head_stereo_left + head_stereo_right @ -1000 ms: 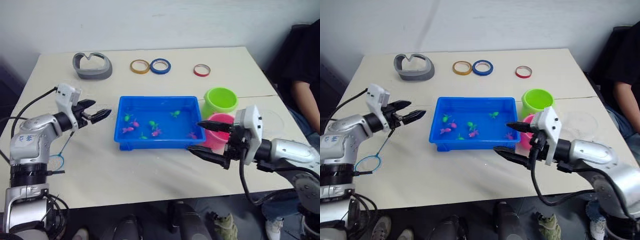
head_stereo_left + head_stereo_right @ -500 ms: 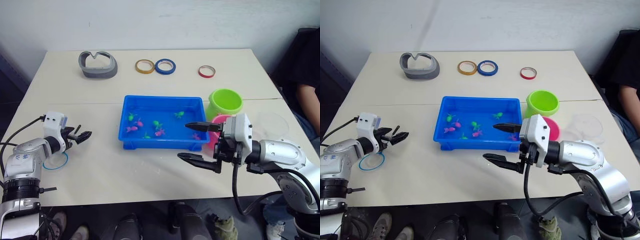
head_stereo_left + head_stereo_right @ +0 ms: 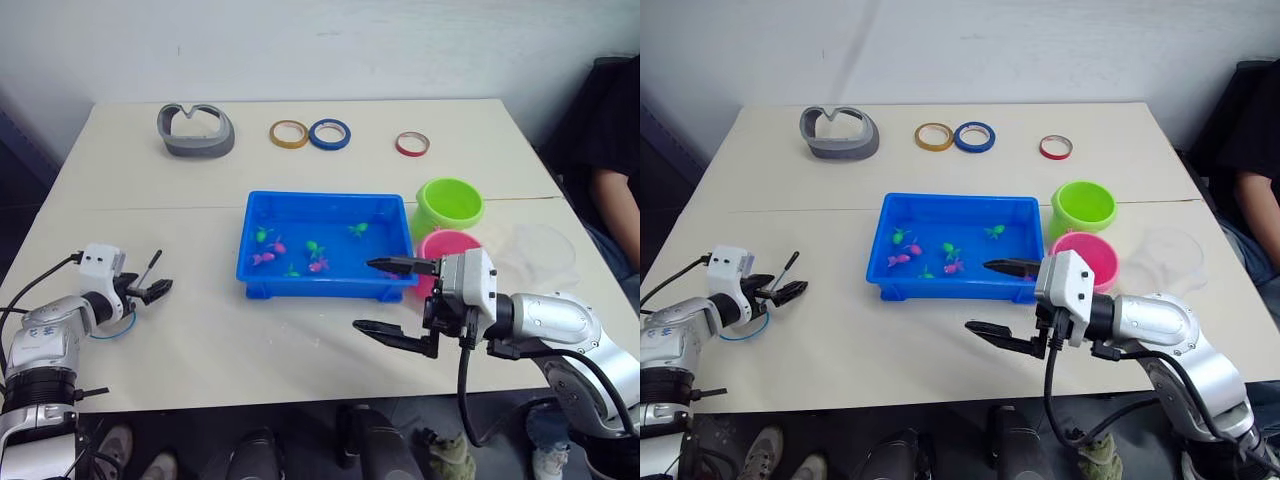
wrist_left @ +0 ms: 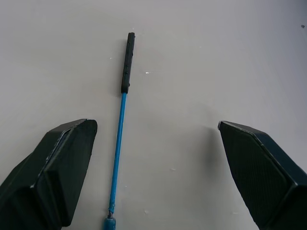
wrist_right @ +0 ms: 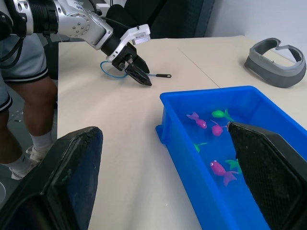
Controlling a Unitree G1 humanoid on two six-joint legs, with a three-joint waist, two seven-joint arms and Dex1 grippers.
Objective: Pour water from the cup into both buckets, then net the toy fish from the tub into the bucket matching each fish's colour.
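1. The left pincer [image 3: 150, 291] has dropped from beside the tub [image 3: 326, 287] to the bench [image 3: 250, 340] at the lower left of the frame. It now hangs low over the net [image 4: 119, 143], fingers spread and released, with the thin blue handle lying between them but not gripped.
2. The right pincer [image 3: 390, 296] has drawn back toward the lower middle of the frame. Its fingers are wide apart and hold nothing, one tip just over the tub's near right corner.
3. The toy fish [image 3: 318, 265], green and pink, all lie in the tub's water at the frame's centre; none is in a bucket.
4. The green bucket [image 3: 450, 203] and pink bucket [image 3: 448, 246] stand touching right of the tub. The clear cup [image 3: 545, 250] sits further right, apart from them.
5. My reading: pouring looks finished and the netting stage is opening. The left arm seems set to close on the handle; a flat, thin handle could slip from the fingers.
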